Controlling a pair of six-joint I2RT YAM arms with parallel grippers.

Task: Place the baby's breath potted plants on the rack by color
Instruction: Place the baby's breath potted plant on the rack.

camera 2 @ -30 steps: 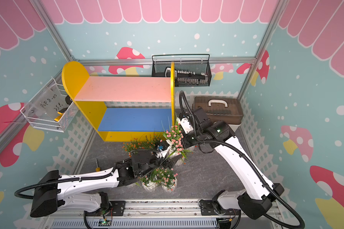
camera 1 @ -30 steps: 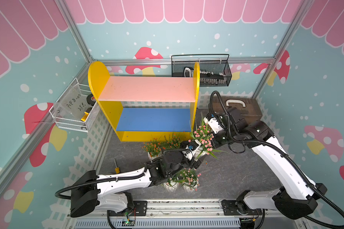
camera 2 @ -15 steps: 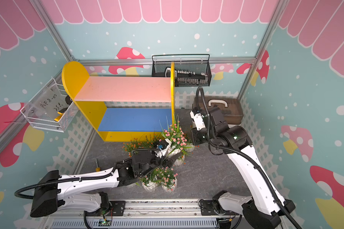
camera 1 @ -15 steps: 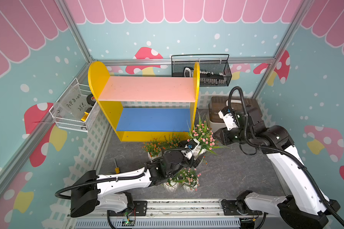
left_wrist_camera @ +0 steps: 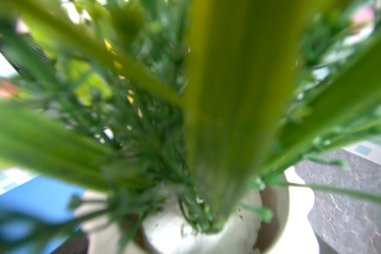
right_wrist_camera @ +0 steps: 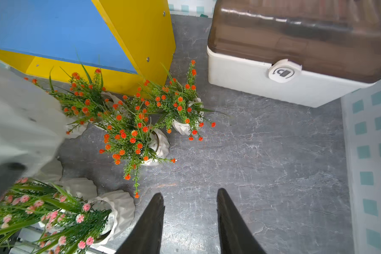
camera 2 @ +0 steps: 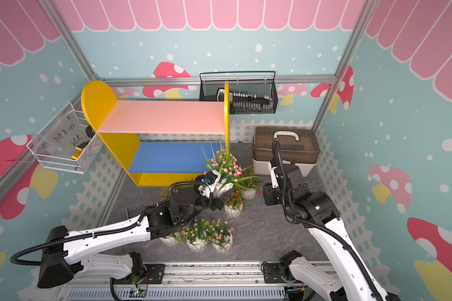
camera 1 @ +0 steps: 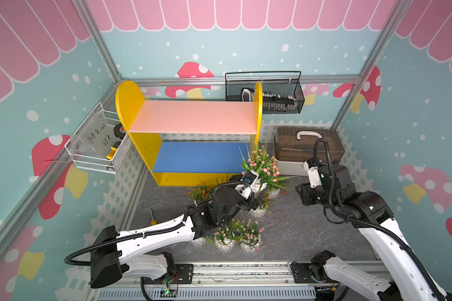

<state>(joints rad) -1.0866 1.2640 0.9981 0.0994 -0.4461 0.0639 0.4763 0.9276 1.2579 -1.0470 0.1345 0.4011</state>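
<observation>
The left pincer (camera 1: 258,188) clasps a pink-blossom potted plant (camera 1: 262,162); the right pincer (right_wrist_camera: 190,194) stands parted, empty.

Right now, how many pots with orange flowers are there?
4 orange plants show: two before the rack, one by the pink plant in the left gripper, one nearer the box.

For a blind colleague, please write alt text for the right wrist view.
The right pincer hangs open and empty above the grey floor. Beyond it, four orange-flowered potted plants stand by the rack, with pink-flowered potted plants and a brown-lidded box nearby.
</observation>
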